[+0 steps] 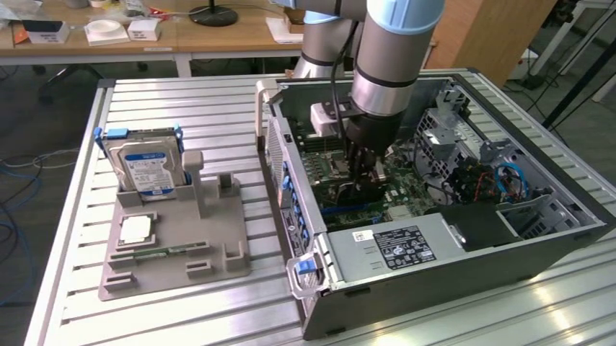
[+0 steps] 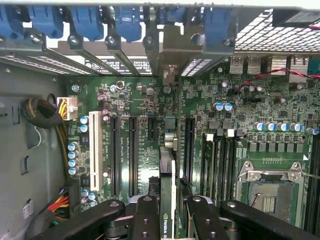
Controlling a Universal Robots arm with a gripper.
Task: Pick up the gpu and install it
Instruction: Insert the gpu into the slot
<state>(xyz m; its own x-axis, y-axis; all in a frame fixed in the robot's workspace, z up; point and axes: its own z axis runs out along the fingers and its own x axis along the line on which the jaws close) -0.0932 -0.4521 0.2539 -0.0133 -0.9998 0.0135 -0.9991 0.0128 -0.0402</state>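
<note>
Black fingers [image 2: 145, 220] of the hand [image 2: 169, 220] sit closest to the wrist camera, closed narrowly on the gpu [image 2: 168, 185], which is seen edge-on as a thin green-and-white blade running away from them toward the rear slot brackets [image 2: 170, 45]. In the exterior view the hand [image 1: 364, 180] is deep inside the open computer case [image 1: 539, 245], which lies on its side on the tabletop [image 1: 173, 94], and the card hangs just above the motherboard [image 1: 405, 191] in the middle of the case. On the exterior view's left stands a grey parts holder [image 1: 173, 249] with a silver hard drive [image 1: 144, 169] upright in it, well apart from the work.

From the wrist view the card appears lined up between two of the long black expansion slots [image 2: 132, 150] (whether it is already touching one I cannot tell). The risks, as I judge them, come from alignment. If the card's edge is a little off the slot line, pressing down could jam it against the slot wall or the small capacitors [image 2: 84, 125] beside it. If its metal end misses the gap at the rear brackets, the card could tilt and seat only at one end. A narrow grip on such a thin board could also let it pivot under load.
</note>
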